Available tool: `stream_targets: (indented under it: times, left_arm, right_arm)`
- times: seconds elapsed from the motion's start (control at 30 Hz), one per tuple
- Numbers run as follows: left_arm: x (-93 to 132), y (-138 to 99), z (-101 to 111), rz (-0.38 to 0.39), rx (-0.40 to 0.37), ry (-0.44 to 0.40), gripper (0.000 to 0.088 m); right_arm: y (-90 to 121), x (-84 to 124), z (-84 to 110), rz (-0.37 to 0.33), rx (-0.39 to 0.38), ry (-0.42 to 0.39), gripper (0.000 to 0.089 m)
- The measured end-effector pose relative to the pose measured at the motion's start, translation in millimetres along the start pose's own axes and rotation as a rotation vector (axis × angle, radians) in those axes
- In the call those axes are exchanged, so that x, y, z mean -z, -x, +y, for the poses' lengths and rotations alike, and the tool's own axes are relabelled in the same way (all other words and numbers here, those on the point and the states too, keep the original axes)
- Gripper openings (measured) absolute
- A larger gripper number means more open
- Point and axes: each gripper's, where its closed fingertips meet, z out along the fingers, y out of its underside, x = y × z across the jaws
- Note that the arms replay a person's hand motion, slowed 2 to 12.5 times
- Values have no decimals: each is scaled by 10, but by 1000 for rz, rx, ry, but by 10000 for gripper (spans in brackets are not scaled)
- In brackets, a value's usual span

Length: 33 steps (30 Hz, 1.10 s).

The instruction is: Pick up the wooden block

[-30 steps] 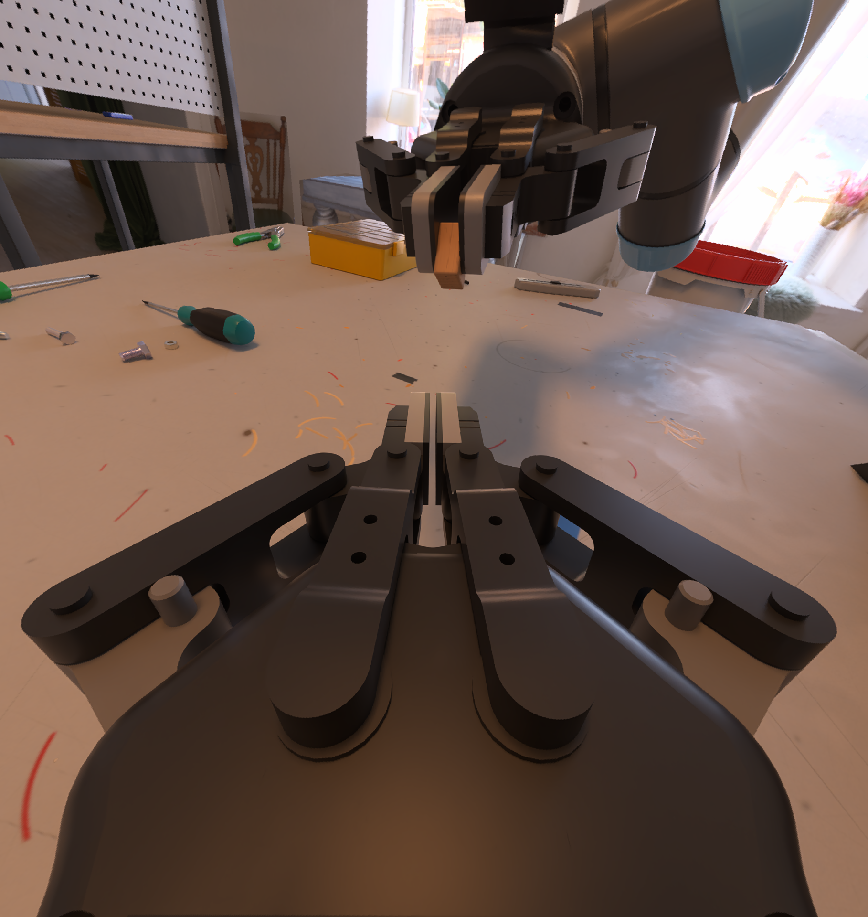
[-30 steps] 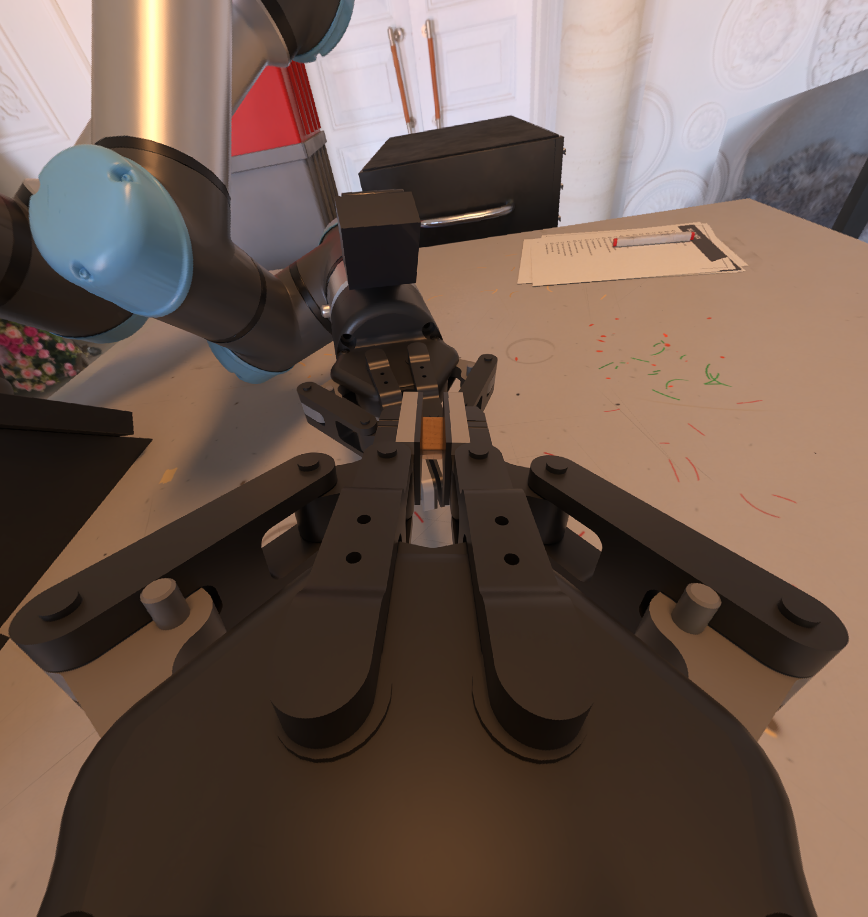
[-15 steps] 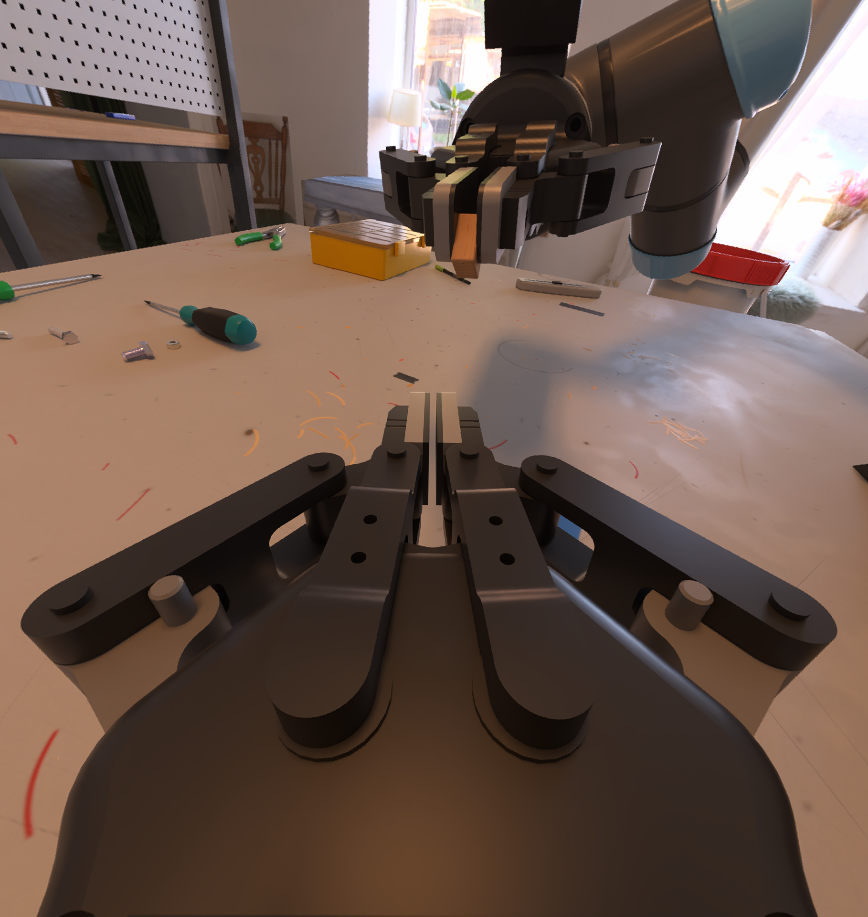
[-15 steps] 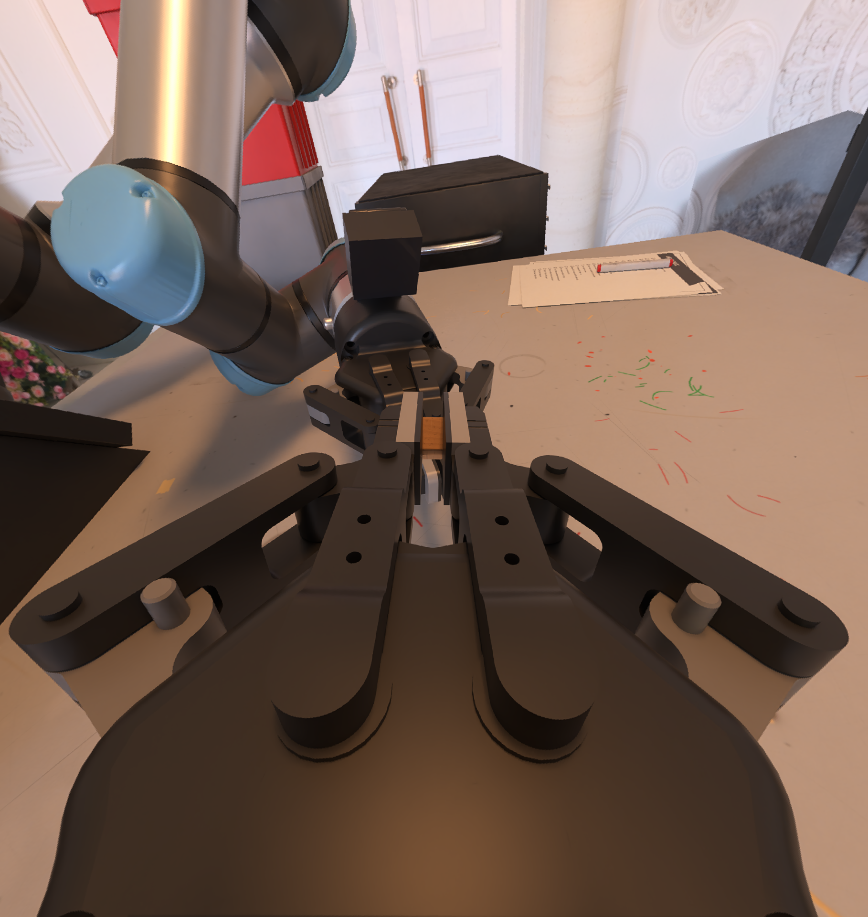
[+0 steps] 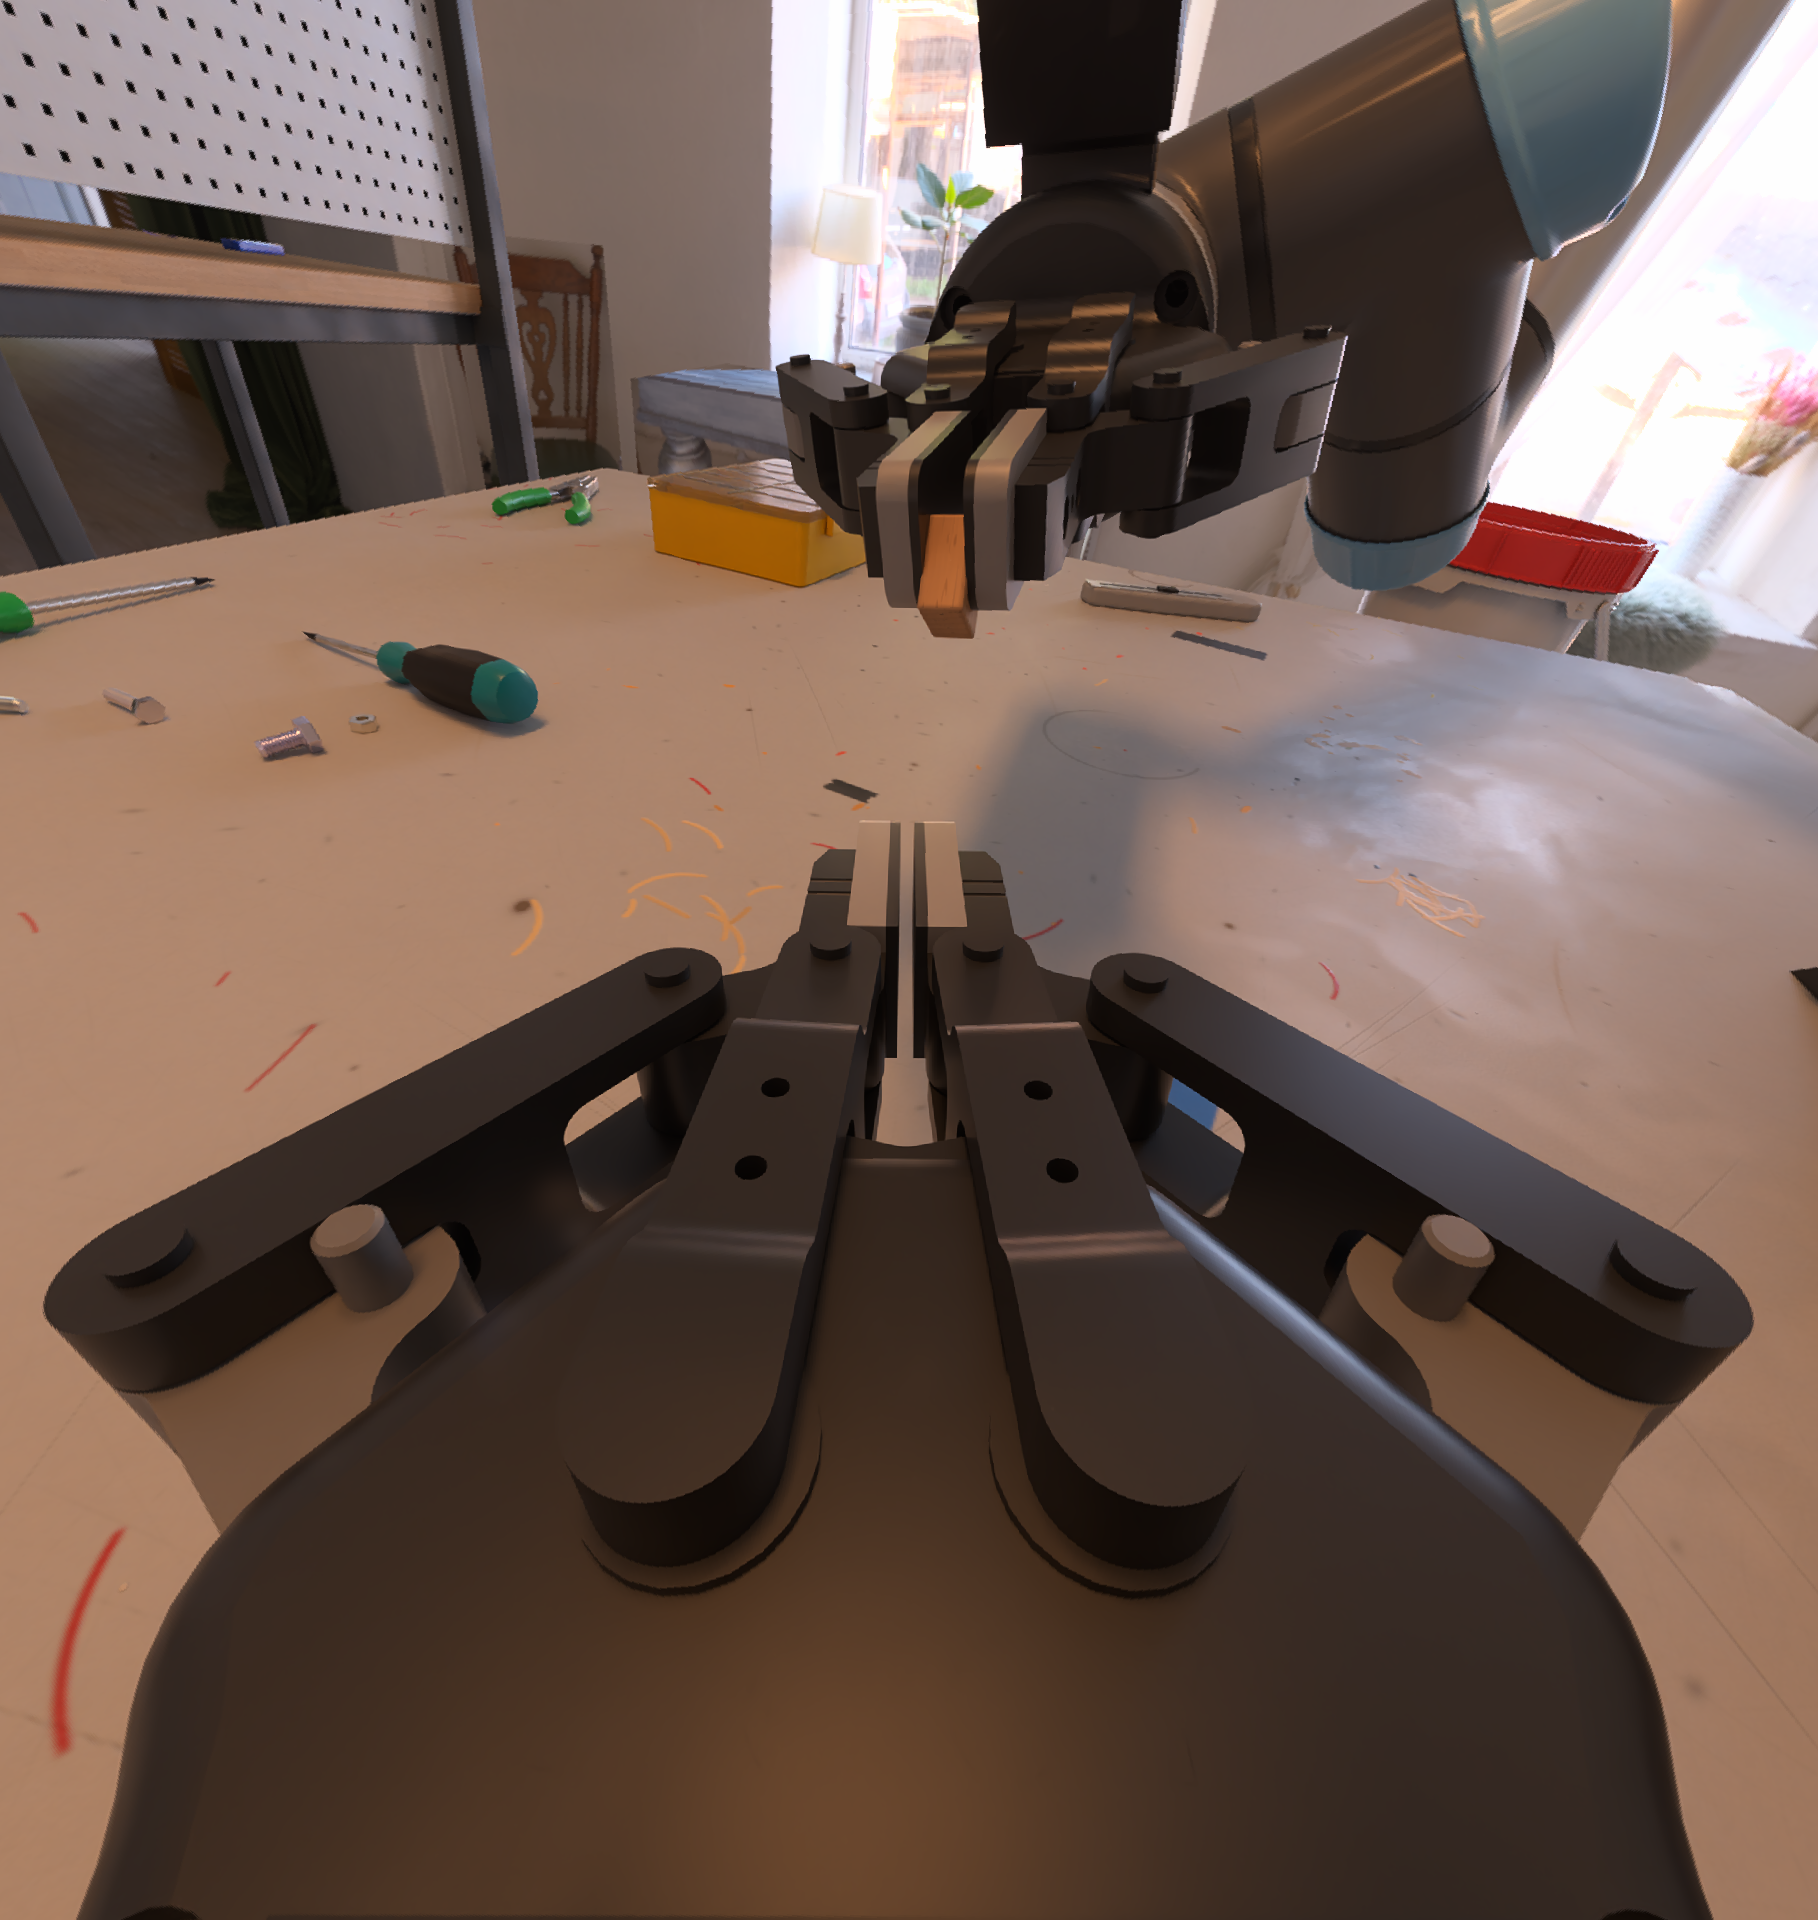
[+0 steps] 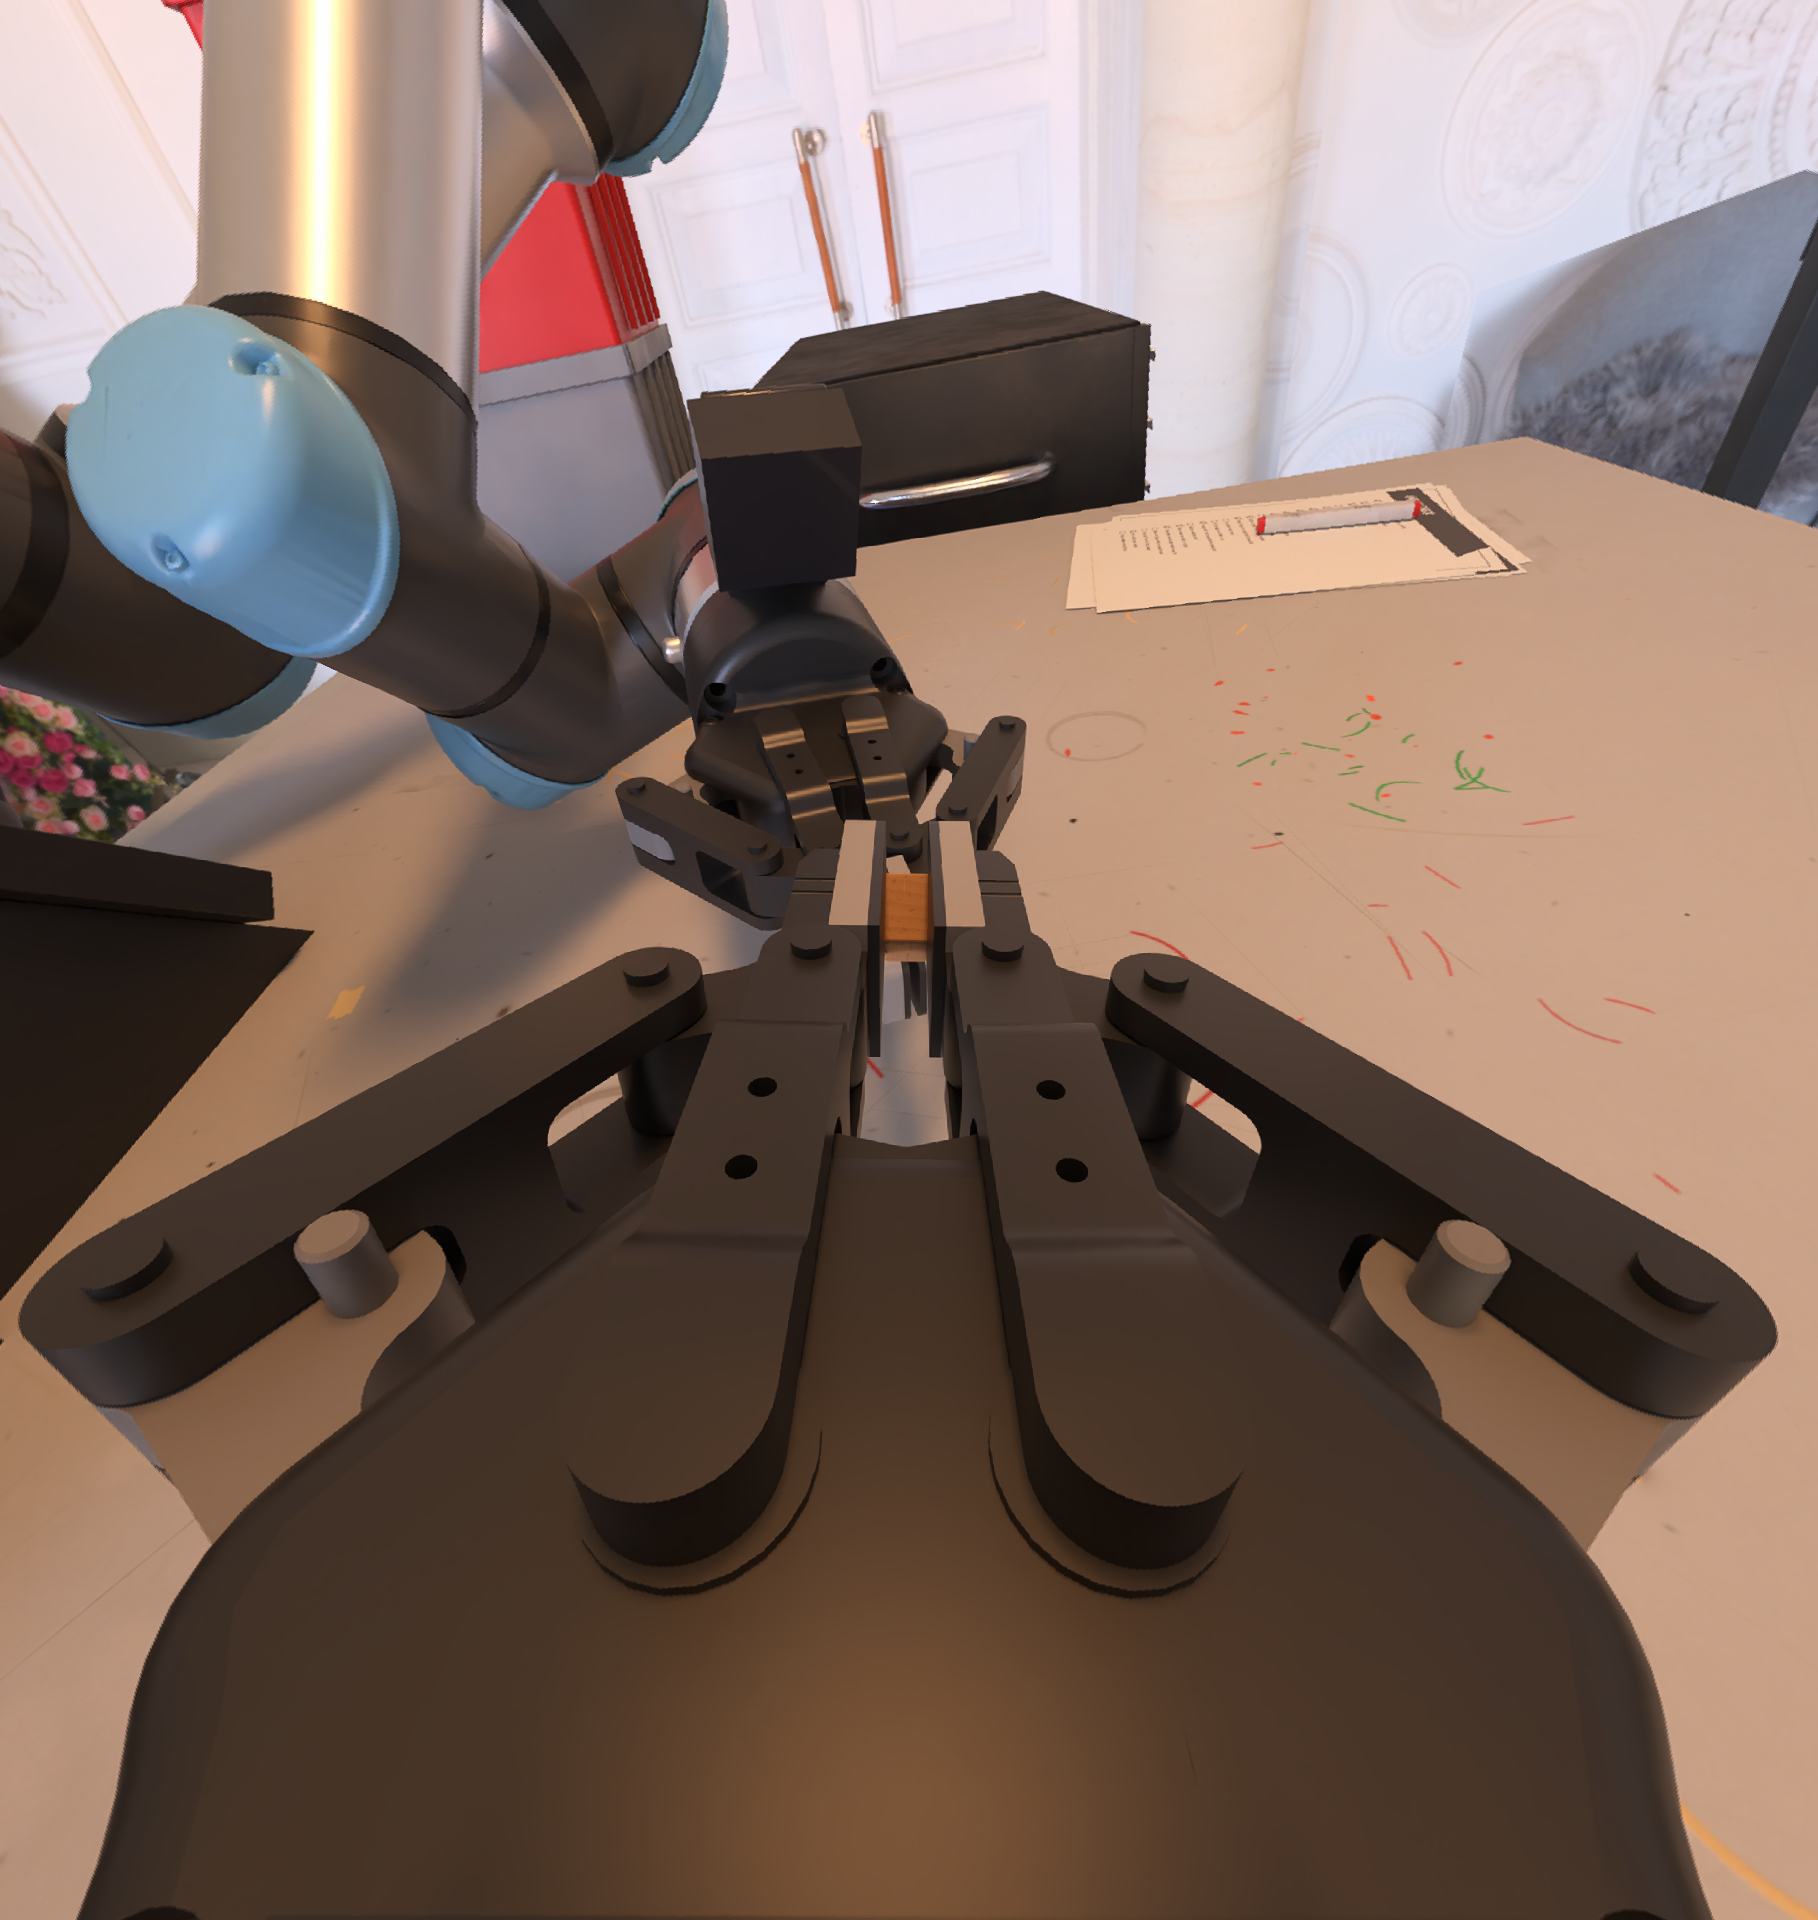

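Note:
My right gripper (image 6: 905,883) is shut on the small wooden block (image 6: 905,909), which sits between its pads. In the left wrist view the same gripper (image 5: 946,582) hangs above the far half of the table with the block (image 5: 944,577) sticking out below its fingertips, clear of the surface. My left gripper (image 5: 905,862) is shut and empty, low over the table's middle. It also shows in the right wrist view (image 6: 843,769), just beyond the held block.
A yellow box (image 5: 749,525), green-handled pliers (image 5: 546,499), screwdrivers (image 5: 448,681), bolts (image 5: 292,740) and a grey bar (image 5: 1170,601) lie on the table (image 5: 365,935). A stack of papers with a marker (image 6: 1289,540) and a black cabinet (image 6: 967,416) stand far off.
My right gripper has kept hold of the block in the air, rising and then coming slightly lower and closer to the left gripper. The left gripper has not moved.

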Motion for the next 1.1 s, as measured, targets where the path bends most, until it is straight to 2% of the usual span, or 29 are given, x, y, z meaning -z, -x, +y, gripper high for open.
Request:
stream_targets:
  times: [1.1]
  left_arm:
    - [1, 6, -1, 0, 4, -1, 23]
  right_arm:
    - [-1, -29, 21, -7, -12, -1, 70]
